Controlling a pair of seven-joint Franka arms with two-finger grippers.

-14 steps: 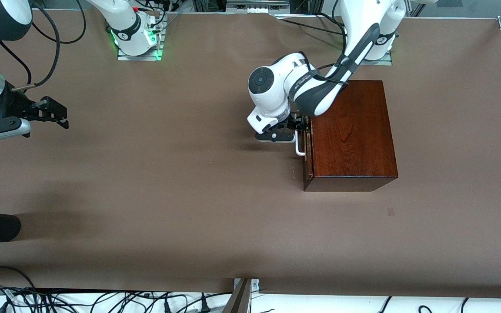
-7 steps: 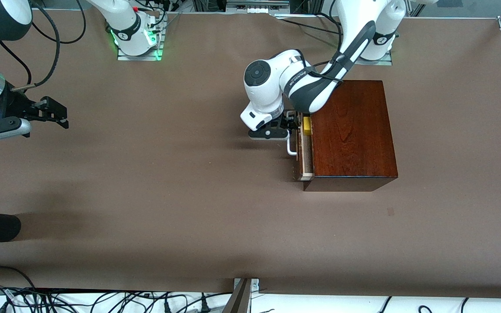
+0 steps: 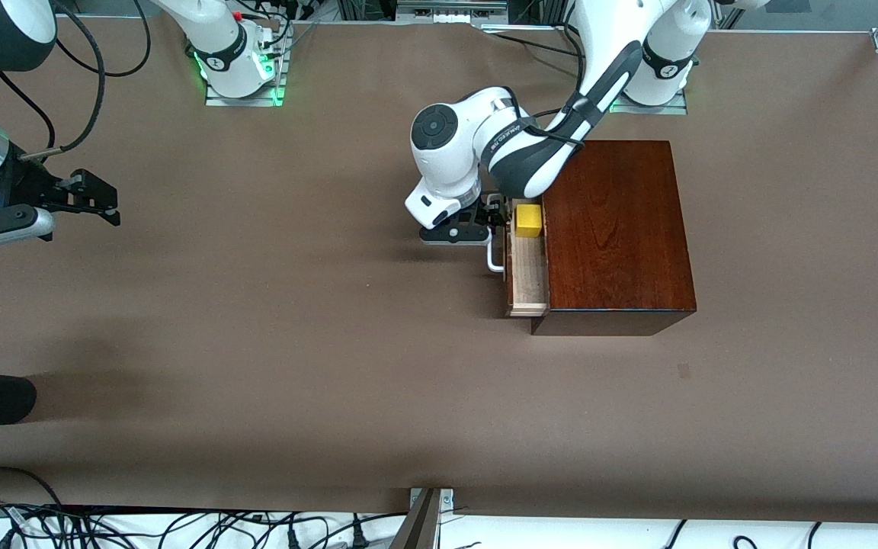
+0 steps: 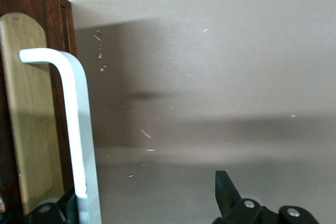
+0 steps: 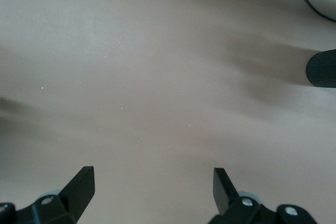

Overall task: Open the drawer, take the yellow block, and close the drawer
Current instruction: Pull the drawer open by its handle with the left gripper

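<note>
Two grippers are showing. The left gripper [image 3: 489, 222] is hooking the white handle [image 3: 494, 255] with fingers spread, the drawer [image 3: 528, 274] standing partly open. The yellow block [image 3: 528, 220] is lying inside it. The right gripper [image 3: 107, 204] is waiting, released, over the table [image 3: 294, 343].

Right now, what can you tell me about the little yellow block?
The yellow block is a small, bright cube with plain faces. It sits flat in the pale wood tray of the partly open drawer, at the end farther from the front camera, close against the dark reddish-brown box. Nothing grips it. The left gripper is at the drawer's white handle, just beside the block.
</note>
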